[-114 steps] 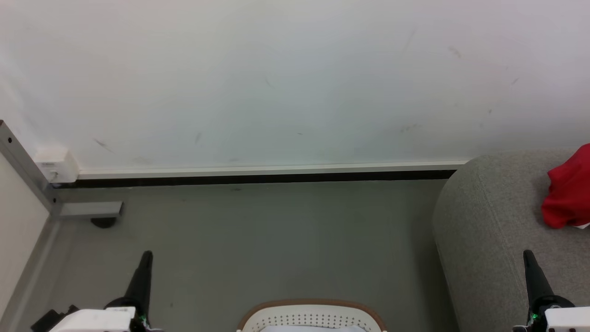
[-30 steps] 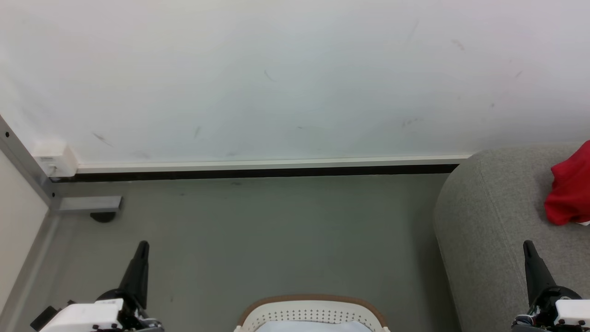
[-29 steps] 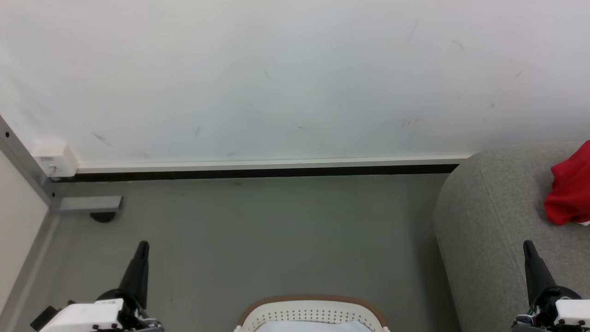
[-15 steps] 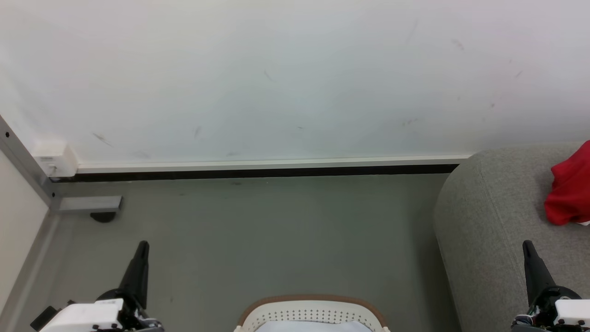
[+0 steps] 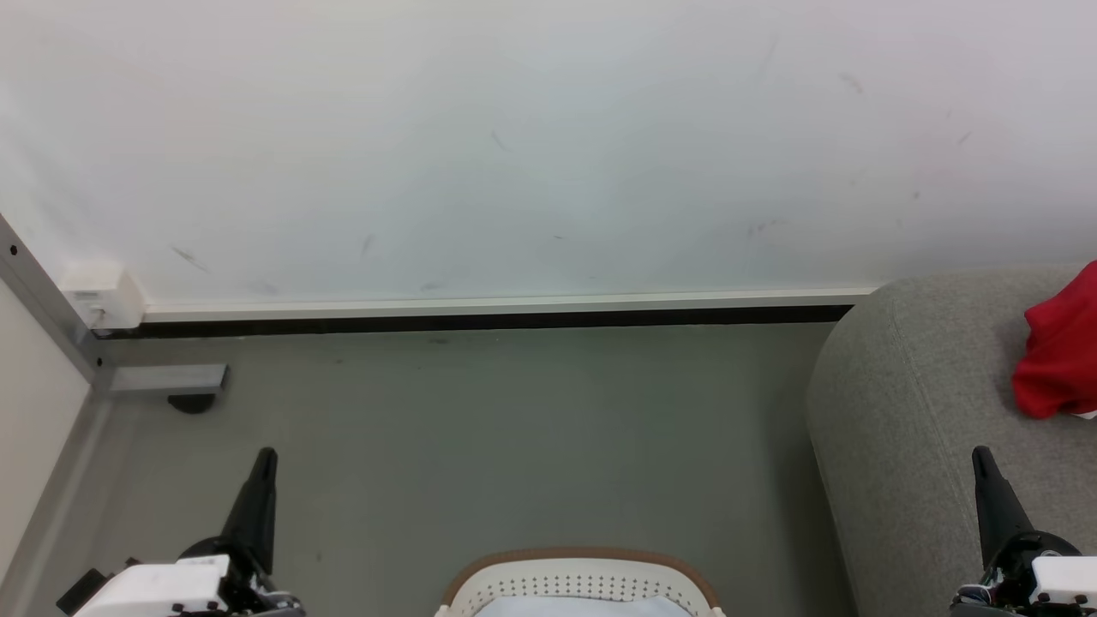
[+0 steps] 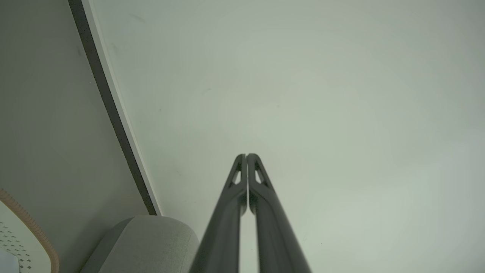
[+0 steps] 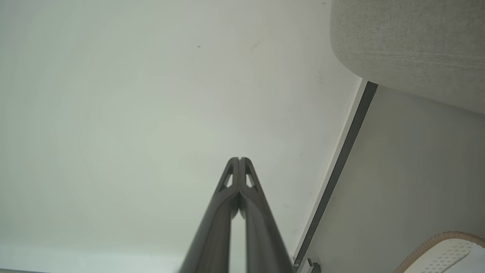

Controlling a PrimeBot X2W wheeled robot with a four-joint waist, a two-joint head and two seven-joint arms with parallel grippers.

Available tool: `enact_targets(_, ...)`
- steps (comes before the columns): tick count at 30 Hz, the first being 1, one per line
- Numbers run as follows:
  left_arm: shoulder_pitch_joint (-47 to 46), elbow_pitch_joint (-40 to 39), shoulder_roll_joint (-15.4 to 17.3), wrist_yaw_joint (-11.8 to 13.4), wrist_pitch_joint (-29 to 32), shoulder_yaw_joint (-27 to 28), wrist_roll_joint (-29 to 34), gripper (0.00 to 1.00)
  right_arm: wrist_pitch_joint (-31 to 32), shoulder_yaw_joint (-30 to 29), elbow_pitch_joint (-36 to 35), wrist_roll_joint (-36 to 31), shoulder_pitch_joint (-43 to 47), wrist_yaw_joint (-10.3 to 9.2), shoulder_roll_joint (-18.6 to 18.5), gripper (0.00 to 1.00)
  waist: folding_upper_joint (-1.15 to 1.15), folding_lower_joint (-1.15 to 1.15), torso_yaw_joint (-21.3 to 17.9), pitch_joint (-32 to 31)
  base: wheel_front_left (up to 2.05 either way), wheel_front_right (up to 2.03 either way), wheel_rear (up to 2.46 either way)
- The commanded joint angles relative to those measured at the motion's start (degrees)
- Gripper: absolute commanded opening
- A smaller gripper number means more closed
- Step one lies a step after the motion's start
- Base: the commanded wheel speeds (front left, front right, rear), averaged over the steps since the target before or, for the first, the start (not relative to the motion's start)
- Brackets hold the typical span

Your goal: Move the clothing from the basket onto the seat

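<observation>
**Both pincers clenched, one red garment on the seat**

In the head view, the left pincer (image 5: 266, 455) stands at 7 o'clock and the right pincer (image 5: 980, 454) at 4 o'clock. Both point up the view. Each wrist view shows the two dark fingers pressed together along their tips, with nothing between them.

The clothing (image 5: 1059, 356), a crumpled red piece with a little white at its lower edge, lies on top of the seat (image 5: 908, 411) at the 3 o'clock border. From the right pincer it is at about 1 o'clock, near but apart.

The basket (image 5: 583, 559) stands on the grey floor (image 5: 514, 428) at 6 o'clock, between the two pincers and touching neither. It is at about 4 o'clock from the left pincer. Something pale shows inside it, but I cannot tell what it is.
</observation>
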Motion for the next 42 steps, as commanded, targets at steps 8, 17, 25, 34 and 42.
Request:
enact_targets(8,-0.5,-0.1,0.1,-0.2,0.2,0.1,-0.7,0.0,-0.3,0.1,-0.1,0.9,-0.5,-0.12,-0.7,0.0,0.0,0.0,0.0,0.0,0.0,0.0,0.0)
enact_targets(17,-0.5,-0.1,0.1,-0.2,0.2,0.1,-0.7,0.0,-0.5,0.4,-0.1,1.0,-0.4,-0.12,-0.8,0.0,0.0,0.0,0.0,0.0,0.0,0.0,0.0)
enact_targets(25,-0.5,-0.1,0.1,-0.2,0.2,0.1,-0.7,0.0,-0.6,0.6,-0.2,1.2,-0.4,-0.12,-0.8,0.0,0.0,0.0,0.0,0.0,0.0,0.0,0.0)
enact_targets(34,-0.5,-0.1,0.1,-0.2,0.2,0.1,-0.7,0.0,-0.8,0.8,-0.2,1.2,-0.4,-0.12,-1.0,0.0,0.0,0.0,0.0,0.0,0.0,0.0,0.0)
enact_targets(42,-0.5,-0.1,0.1,-0.2,0.2,0.1,-0.7,0.0,-1.0,1.0,-0.2,1.4,-0.4,-0.12,-1.2,0.0,0.0,0.0,0.0,0.0,0.0,0.0,0.0)
